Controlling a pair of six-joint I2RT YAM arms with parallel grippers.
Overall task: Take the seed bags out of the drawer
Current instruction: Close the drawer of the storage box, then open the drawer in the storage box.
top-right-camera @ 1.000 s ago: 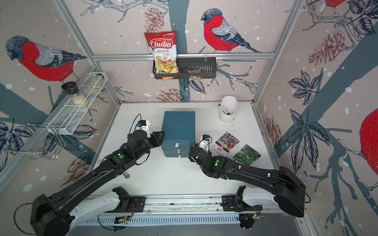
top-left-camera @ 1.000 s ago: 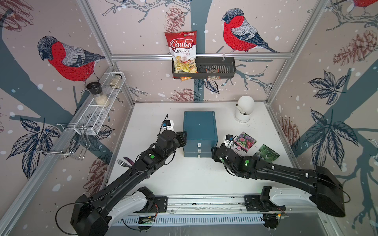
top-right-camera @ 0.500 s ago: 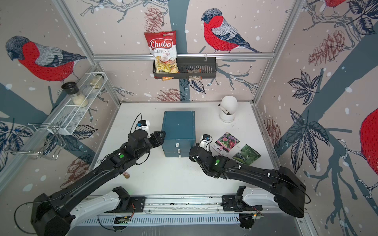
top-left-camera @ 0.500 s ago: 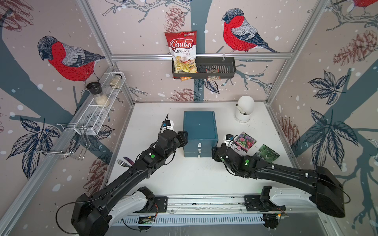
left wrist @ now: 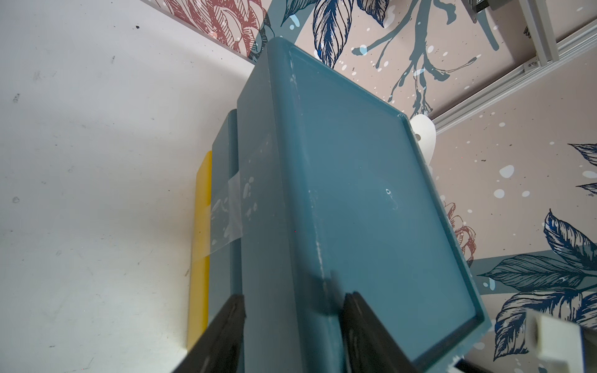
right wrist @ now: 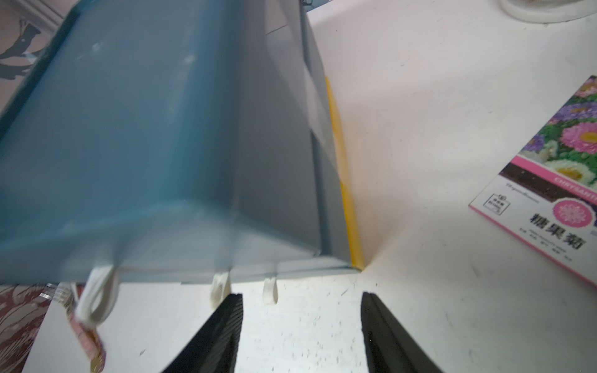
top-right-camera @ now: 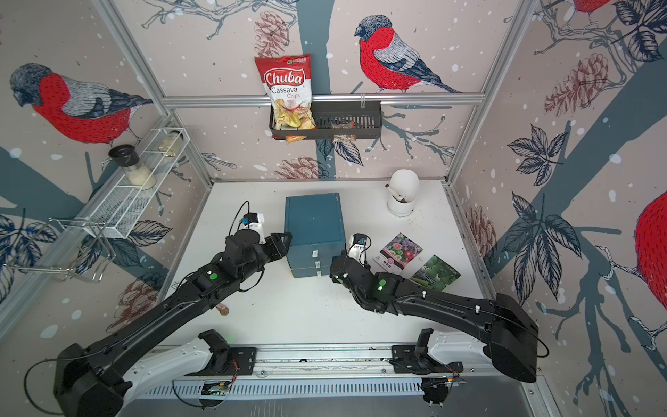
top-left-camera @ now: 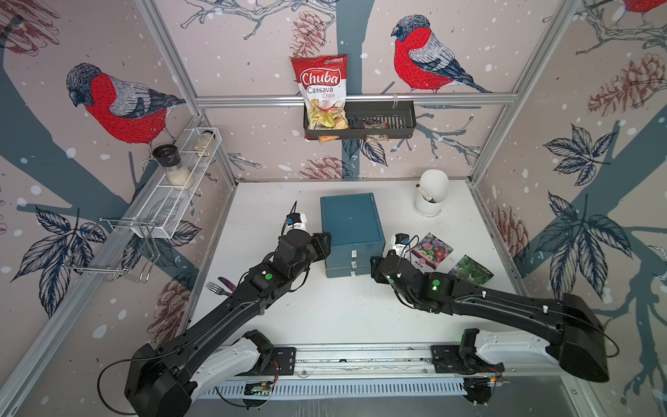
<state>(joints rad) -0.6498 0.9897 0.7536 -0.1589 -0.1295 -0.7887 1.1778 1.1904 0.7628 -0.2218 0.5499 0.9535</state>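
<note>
Two flat: flower bag (top-left-camera: pixel 431 251), green bag (top-left-camera: pixel 472 271); long axes diagonal.

A red Chuba chips bag (top-left-camera: pixel 322 94) is standing in a black basket (top-left-camera: pixel 384 119) on the back wall. A black-lidded jar (top-left-camera: pixel 170 165) and a smaller jar (top-left-camera: pixel 204 143) are sitting on a white wire shelf (top-left-camera: pixel 169 207). A white pot (top-left-camera: pixel 430 195) is resting on the surface (top-left-camera: pixel 343 314), and a fork (top-left-camera: pixel 216 287) is lying near its edge
</note>
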